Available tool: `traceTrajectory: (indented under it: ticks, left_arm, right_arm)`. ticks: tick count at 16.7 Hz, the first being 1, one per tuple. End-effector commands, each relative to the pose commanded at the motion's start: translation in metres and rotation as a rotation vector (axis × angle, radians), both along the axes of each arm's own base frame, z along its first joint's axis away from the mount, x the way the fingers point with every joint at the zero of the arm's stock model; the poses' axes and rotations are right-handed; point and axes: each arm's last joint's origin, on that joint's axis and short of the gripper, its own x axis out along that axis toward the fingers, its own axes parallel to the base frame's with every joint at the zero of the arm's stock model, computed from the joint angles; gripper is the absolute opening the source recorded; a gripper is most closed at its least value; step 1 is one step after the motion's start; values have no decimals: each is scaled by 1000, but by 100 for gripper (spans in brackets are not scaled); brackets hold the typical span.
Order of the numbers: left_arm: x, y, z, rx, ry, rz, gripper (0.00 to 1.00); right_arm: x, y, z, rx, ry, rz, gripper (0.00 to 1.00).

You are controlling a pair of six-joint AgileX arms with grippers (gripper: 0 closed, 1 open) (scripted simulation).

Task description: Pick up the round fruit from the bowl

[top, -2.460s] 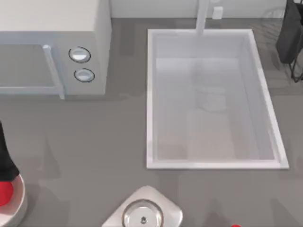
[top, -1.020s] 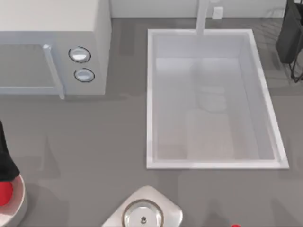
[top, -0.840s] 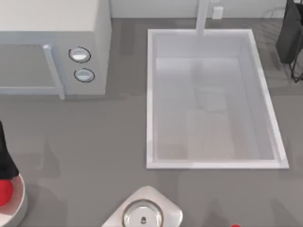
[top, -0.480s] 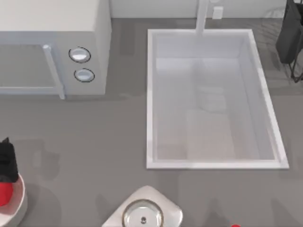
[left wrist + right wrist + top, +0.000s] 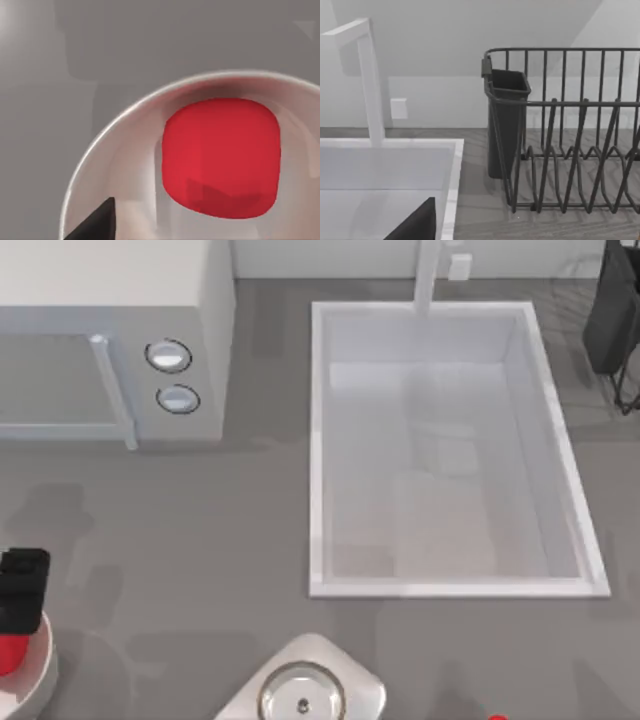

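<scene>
Our left end effector (image 5: 18,595) has risen at the surface's front left corner: half a second ago its black body stood slightly farther back, and now it reads broader and squarer from above, its shadow spreading across the grey surface (image 5: 200,540) beside it. The round fruit (image 5: 8,654) has not left with it. The red ball still lies inside the bowl (image 5: 40,672), a sliver of red at the top view's left edge just below the black body. In the left wrist view the round fruit (image 5: 221,157) sits on the pale inner wall of the bowl (image 5: 115,150), with one dark fingertip (image 5: 95,225) poking in near the rim and apart from the fruit. We cannot tell whether the fingers are spread or closed; nothing is visibly held between them. We judge the pick not yet made, the end effector poised above the bowl for a descent or a fresh try.

The left arm reaches in from off the left edge, wrist pointed down over the bowl. Our right arm is parked at the back right, its wrist camera facing the dish rack (image 5: 570,135), the faucet (image 5: 370,85) and the sink (image 5: 390,170).
</scene>
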Motion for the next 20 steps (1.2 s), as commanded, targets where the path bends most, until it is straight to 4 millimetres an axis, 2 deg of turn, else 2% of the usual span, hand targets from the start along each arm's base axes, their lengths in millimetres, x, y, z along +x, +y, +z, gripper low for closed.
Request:
traceTrajectory:
  ticks: [4, 12, 15, 20]
  left_arm:
    - [20, 2, -2, -6, 195, -3, 100]
    - [22, 1, -6, -6, 219, -7, 100]
    - [26, 2, -29, -7, 225, -6, 100]
    - [29, 2, -84, -6, 196, -3, 100]
  right_arm:
    - [0, 0, 0, 0, 0, 0, 100]
    - [0, 0, 0, 0, 0, 0, 100]
    - [0, 0, 0, 0, 0, 0, 100]
    - [0, 0, 0, 0, 0, 0, 100]
